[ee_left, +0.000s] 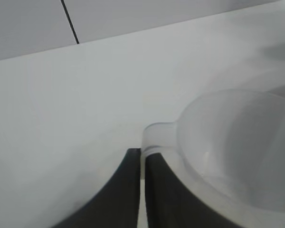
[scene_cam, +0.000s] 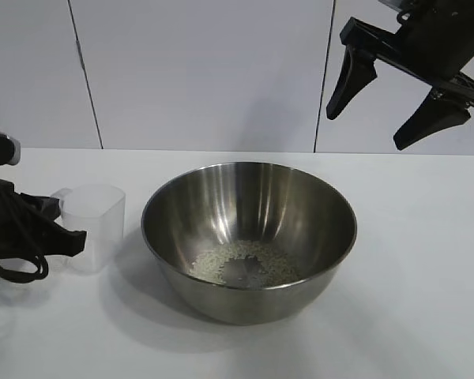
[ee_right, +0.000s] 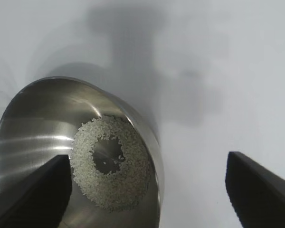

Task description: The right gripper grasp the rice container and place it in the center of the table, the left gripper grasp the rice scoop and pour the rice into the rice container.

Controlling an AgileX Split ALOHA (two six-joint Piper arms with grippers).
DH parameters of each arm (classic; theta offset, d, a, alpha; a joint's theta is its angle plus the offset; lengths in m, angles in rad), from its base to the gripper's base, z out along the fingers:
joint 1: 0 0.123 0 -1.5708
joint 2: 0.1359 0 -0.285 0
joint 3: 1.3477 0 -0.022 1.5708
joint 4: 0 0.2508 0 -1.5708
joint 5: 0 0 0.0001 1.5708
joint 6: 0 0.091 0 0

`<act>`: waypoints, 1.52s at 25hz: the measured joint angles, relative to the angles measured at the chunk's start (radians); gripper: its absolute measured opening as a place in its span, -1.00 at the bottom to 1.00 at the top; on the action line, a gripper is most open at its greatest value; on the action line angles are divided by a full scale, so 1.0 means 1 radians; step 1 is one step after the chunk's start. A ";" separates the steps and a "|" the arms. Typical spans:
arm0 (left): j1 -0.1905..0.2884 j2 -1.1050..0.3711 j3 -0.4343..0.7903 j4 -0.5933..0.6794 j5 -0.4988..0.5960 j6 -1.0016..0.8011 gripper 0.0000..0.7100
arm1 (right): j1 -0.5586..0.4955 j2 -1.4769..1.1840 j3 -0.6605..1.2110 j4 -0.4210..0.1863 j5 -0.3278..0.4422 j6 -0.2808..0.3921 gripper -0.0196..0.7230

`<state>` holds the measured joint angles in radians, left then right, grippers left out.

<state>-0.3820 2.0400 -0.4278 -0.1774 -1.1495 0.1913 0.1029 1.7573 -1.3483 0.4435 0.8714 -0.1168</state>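
The rice container [scene_cam: 249,207], a large shiny steel bowl, stands in the middle of the white table [scene_cam: 411,300]. The rice [scene_cam: 278,267] lies in a ring on its bottom. The rice scoop [scene_cam: 95,225], a clear plastic cup, stands upright and empty just left of the bowl. My left gripper [scene_cam: 73,235] is at the scoop's left side. In the left wrist view its fingers [ee_left: 128,190] are pinched on the scoop's tab handle [ee_left: 156,135]. My right gripper [scene_cam: 379,106] hangs open and empty high above the table's back right. Its wrist view looks down on the bowl [ee_right: 28,133] and rice [ee_right: 128,185].
A white panelled wall [scene_cam: 205,71] stands behind the table. The left arm's black body and cables [scene_cam: 8,237] fill the left edge. Bare tabletop lies right of the bowl and in front of it.
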 joint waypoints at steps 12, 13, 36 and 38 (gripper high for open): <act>0.000 0.018 0.001 0.000 -0.003 -0.005 -0.49 | 0.000 0.000 0.000 0.000 0.000 -0.003 0.70; 0.000 0.018 0.001 0.000 -0.003 -0.005 -0.34 | 0.000 0.000 0.000 0.000 0.000 -0.003 0.70; 0.001 -0.378 0.274 -0.031 0.061 -0.282 0.94 | 0.000 0.000 0.000 -0.001 0.002 -0.007 0.79; 0.001 -0.447 0.271 0.007 0.162 -0.306 0.94 | 0.000 0.000 0.000 -0.001 0.003 -0.007 0.81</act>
<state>-0.3812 1.5934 -0.1564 -0.1703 -0.9878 -0.1144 0.1029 1.7573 -1.3483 0.4425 0.8742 -0.1241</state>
